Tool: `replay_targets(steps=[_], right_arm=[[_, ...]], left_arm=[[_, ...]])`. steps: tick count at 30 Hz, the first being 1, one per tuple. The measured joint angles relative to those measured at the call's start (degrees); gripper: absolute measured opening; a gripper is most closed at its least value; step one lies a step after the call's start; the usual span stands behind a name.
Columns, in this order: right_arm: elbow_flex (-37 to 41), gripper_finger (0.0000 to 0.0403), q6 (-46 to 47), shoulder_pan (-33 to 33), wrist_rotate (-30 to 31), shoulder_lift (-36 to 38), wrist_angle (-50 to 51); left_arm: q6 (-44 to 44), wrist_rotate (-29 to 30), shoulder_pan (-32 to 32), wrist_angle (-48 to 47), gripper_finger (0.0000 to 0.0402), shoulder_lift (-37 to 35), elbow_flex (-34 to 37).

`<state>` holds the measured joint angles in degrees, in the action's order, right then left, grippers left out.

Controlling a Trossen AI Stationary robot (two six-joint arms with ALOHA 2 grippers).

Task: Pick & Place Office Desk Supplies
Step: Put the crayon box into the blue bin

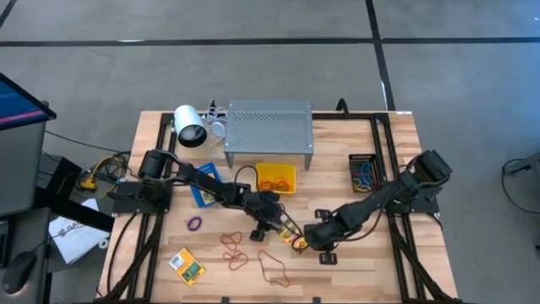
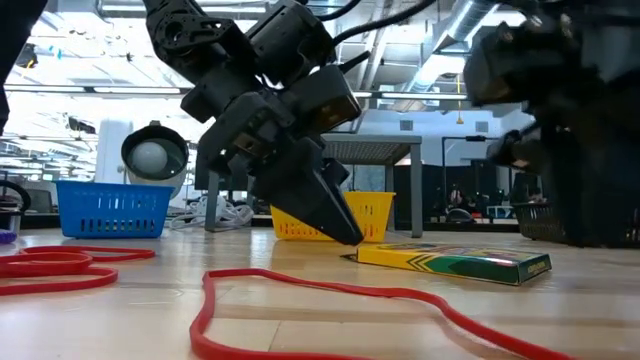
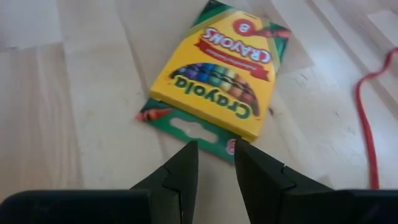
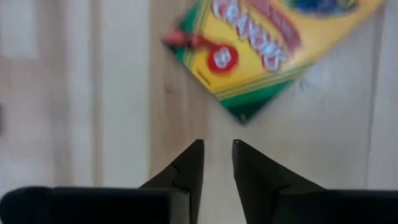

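Note:
A yellow-green crayon box (image 1: pixel 298 243) lies flat on the table's near middle, between my two grippers. It also shows in the low view (image 2: pixel 450 262) and in both wrist views (image 3: pixel 217 68) (image 4: pixel 267 43). My left gripper (image 3: pixel 216 149) slants down at the box's green flap end, fingers a narrow gap apart. My right gripper (image 4: pixel 217 146) hovers just short of one corner of the box, also narrowly open. A second crayon box (image 1: pixel 187 266) lies near the left front edge. A purple loop (image 1: pixel 195 224) and orange-red rubber-band loops (image 1: pixel 234 251) (image 1: pixel 274 268) rest flat on the wood. My left gripper's fingertips (image 2: pixel 352 238) come slanting down from the table's left to the crayon box's green flap end (image 3: pixel 205 134). The box lies flat on the table. Whether the tips touch it, I cannot tell.
A grey perforated shelf (image 1: pixel 268 131) stands at the far middle, with a yellow bin (image 1: pixel 276 177) in front of it. A blue bin (image 1: pixel 205 184) is on the left and a black bin (image 1: pixel 364 171) on the right. A white round device (image 1: pixel 190 125) stands far left.

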<state>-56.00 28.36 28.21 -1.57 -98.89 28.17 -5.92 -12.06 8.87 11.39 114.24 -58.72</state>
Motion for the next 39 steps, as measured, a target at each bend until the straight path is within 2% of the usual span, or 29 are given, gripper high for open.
replay_targets(steps=[11, 28, 39], right_arm=[[-0.55, 0.0112, -1.78, 0.38, 2.28, -4.93, 0.07], [-0.53, 0.0114, -4.96, -1.27, 6.00, -5.61, -10.16], [-0.49, 0.0114, -5.05, -1.44, 8.75, -5.62, -12.02]], left_arm=[[-2.22, -0.19, 0.78, 0.69, 0.0102, 0.00, -0.01], [-2.85, -0.40, 1.57, 0.63, 0.0102, 0.26, -0.02], [-2.83, -1.48, 1.68, -0.15, 0.0102, 0.26, 0.00]])
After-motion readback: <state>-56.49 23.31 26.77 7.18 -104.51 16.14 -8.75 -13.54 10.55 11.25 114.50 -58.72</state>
